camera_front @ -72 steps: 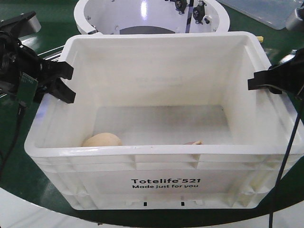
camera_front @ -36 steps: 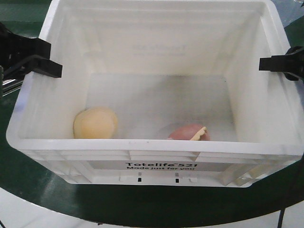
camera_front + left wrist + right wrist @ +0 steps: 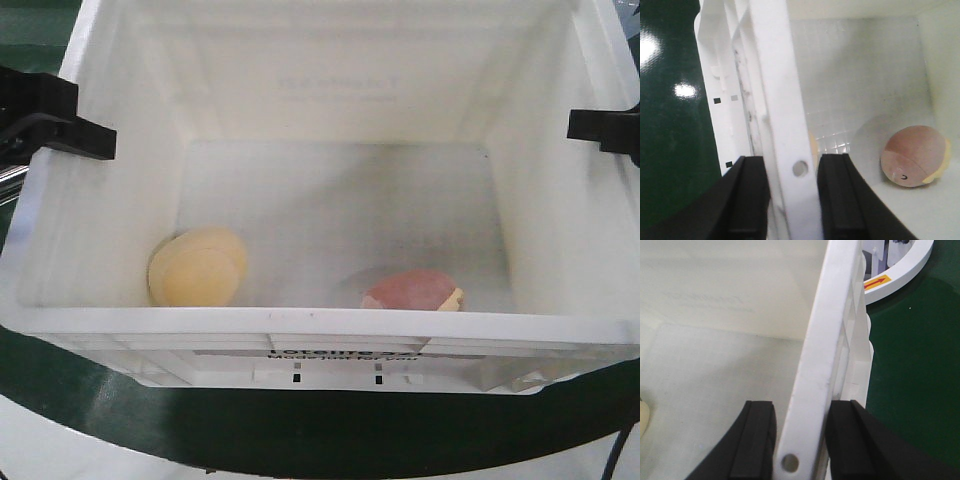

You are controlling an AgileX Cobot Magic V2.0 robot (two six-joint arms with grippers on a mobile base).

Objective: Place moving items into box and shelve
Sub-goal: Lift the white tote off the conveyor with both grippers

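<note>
White plastic box (image 3: 320, 322) is holding the yellow toy (image 3: 197, 268) and the pink toy (image 3: 412, 291) on its floor. The left gripper (image 3: 792, 197) and right gripper (image 3: 800, 440) are pinching its opposite walls between their jaws. Shelving is remaining.

there was one white box (image 3: 320, 325). it counted two toys inside: one pale yellow toy (image 3: 197, 267) and one pinkish-red toy (image 3: 412, 290). two end effectors were in view, one left end effector (image 3: 792, 200) and one right end effector (image 3: 800, 440). each showed two black fingers (image 3: 750, 195), four in all. each wrist view showed one round hole (image 3: 800, 168) in the box rim. there was one green surface (image 3: 670, 125), one white ring-shaped fixture (image 3: 905, 265), and one yellow label (image 3: 877, 282) with a single red arrow.
</note>
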